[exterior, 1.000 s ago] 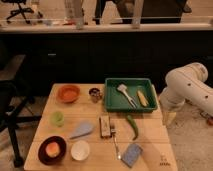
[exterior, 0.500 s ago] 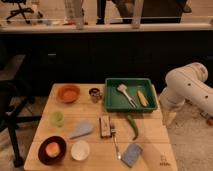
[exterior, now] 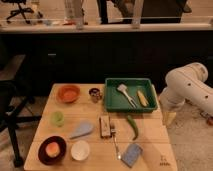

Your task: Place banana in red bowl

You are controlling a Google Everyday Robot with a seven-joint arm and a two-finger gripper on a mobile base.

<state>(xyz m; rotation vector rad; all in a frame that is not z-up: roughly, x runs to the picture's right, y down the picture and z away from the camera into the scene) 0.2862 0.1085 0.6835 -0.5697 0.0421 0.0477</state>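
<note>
Pale-yellow toy banana (exterior: 142,98) lies in green plastic tray (exterior: 130,108).
Long axis near-to-far; round orange-red bowl (exterior: 68,93) well left of tray; gripper (exterior: 169,117) just right of tray, jaws apart.

Dim warm light, seemingly from overhead; table (exterior: 152,141) lit, dark beyond; gripper (exterior: 170,118) at table's right edge, murky.

Gripper (exterior: 170,118), jaws apart, hangs off the right edge of the table (exterior: 150,146), near the tray (exterior: 131,108). The banana (exterior: 142,98) is open from above, with the utensil (exterior: 126,93) to its left and the tray wall close on its right. A cup (exterior: 94,94) stands between tray and red bowl (exterior: 68,93). The bowl is open from above.
</note>
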